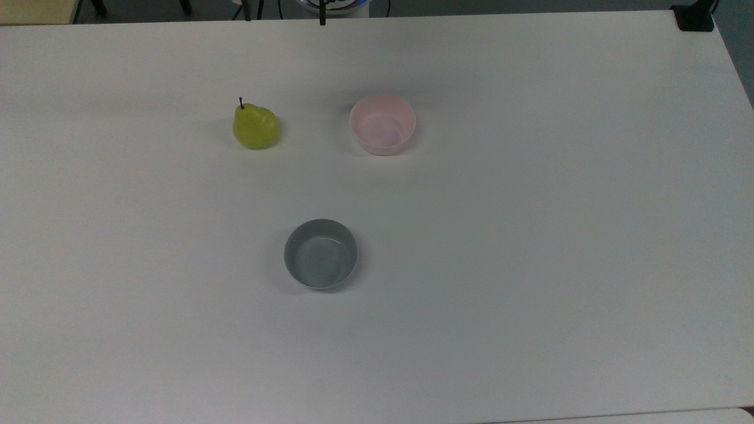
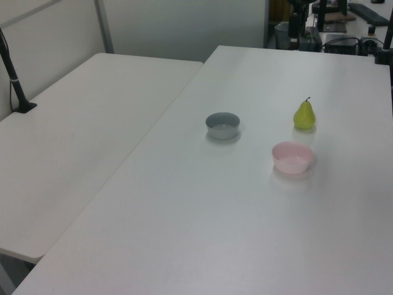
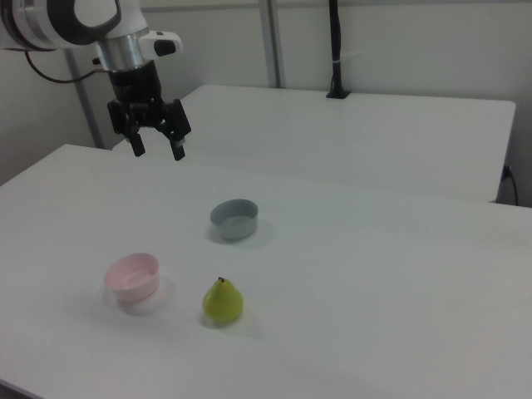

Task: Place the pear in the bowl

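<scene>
My jaws (image 3: 156,150) are hanging wide apart and holding nothing, high above the white counter (image 3: 374,274), toward the right view's upper left. The pear (image 1: 255,125) is standing upright on the counter with its stem up, to the top view's left of the bowl (image 1: 383,124) and well apart from it. The grey bowl (image 1: 321,254) is sitting lower in the top view, apart from both.

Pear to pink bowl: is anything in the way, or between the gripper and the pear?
Nothing visible. In the top view, bare table separates the pear from the pink bowl; the grey bowl sits off that line. The open gripper hangs high in the right view, with clear air down to the pear.
</scene>
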Controlling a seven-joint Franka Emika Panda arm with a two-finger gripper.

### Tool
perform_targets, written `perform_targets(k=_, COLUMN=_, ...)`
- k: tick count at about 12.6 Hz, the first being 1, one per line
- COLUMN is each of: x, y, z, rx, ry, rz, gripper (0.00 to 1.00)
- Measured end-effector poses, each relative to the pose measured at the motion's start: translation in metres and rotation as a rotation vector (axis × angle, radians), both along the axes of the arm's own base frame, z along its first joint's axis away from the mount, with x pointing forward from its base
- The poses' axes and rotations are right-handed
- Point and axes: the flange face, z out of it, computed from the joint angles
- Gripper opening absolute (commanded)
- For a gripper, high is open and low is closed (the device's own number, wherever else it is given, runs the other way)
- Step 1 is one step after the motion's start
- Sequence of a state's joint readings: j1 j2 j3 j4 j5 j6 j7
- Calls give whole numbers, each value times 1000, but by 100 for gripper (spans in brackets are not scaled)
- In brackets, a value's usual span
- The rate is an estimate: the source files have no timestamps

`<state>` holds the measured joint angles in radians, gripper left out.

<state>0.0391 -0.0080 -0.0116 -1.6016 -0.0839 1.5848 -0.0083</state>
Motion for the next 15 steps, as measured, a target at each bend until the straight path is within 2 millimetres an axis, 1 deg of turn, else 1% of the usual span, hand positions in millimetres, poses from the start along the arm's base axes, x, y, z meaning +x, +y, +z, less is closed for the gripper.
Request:
perform_targets(k=2, x=0, y=-3, z=0, rx=0, ry=0, rz=-6, gripper=100)
perform_targets(k=4, x=0, y=-15, z=0, rx=0, ry=0, rz=-21, gripper=100)
perform_targets(k=7, x=-2, y=-48, z=-1, rx=1, ry=12, rz=35, gripper=100)
perform_targets(k=9, x=-5, y=-73, z=-7, rx=6, ry=39, rz=86, gripper=100)
perform_targets(k=10, x=-7, y=-84, z=-15, rx=10, ry=59, rz=111, gripper=100)
perform_targets(k=11, x=-10, y=-94, z=-26, rx=16, ry=83, rz=120, gripper=100)
perform_targets(k=12, x=-11, y=-99, z=-42, rx=21, ry=101, rz=120, gripper=100)
perform_targets(k=15, x=-16, y=-109, z=-115, rx=36, ry=155, rz=109, gripper=100)
